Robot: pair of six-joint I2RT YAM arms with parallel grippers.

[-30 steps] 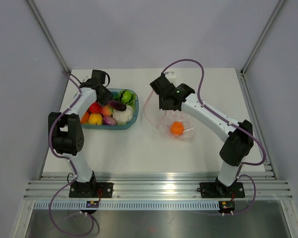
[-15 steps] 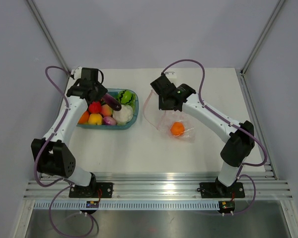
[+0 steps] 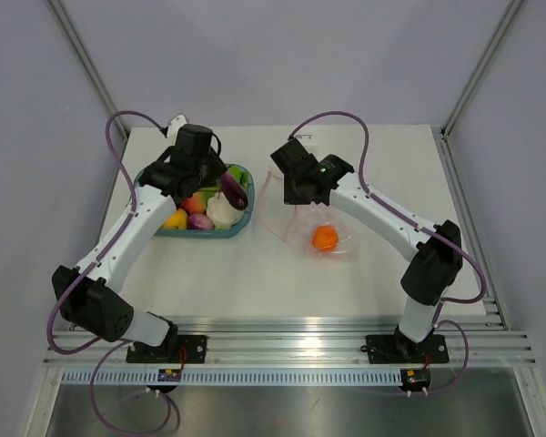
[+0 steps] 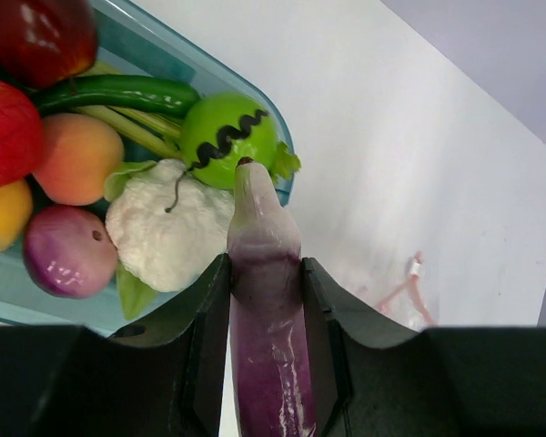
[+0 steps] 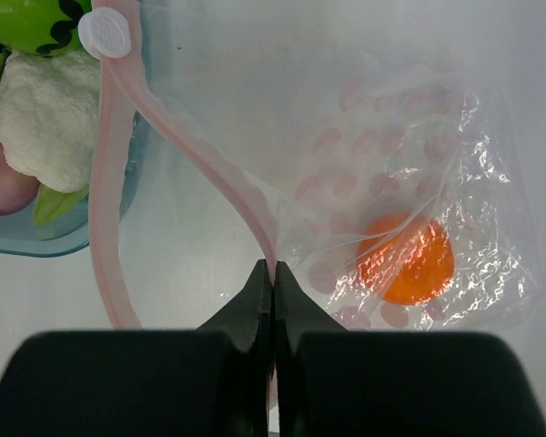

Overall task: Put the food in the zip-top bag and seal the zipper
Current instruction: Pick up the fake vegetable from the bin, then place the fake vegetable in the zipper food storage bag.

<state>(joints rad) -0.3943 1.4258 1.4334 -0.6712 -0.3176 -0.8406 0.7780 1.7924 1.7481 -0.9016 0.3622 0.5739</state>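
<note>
My left gripper [image 3: 226, 185] is shut on a purple toy eggplant [image 4: 264, 300] and holds it above the right end of the teal tray [image 3: 209, 230]; the eggplant also shows in the top view [image 3: 233, 189]. The clear zip-top bag [image 3: 314, 228] lies right of the tray with an orange ball [image 3: 324, 238] inside. My right gripper [image 5: 273, 273] is shut on the pink zipper strip [image 5: 214, 168] and holds the bag's mouth up, open toward the tray. The ball shows through the plastic [image 5: 407, 259].
The tray holds a white cauliflower [image 4: 168, 223], a green piece [image 4: 227, 141], a purple onion [image 4: 68, 250], a peach [image 4: 77, 157], red pieces [image 4: 5, 132] and a green bean [image 4: 118, 91]. White table [image 3: 282, 282] lies around. A white slider tab [image 5: 107, 34] sits on the zipper.
My left arm rose higher above the tray and moved a little right, carrying the eggplant toward the bag. My right gripper shifted slightly left, still holding the zipper.
</note>
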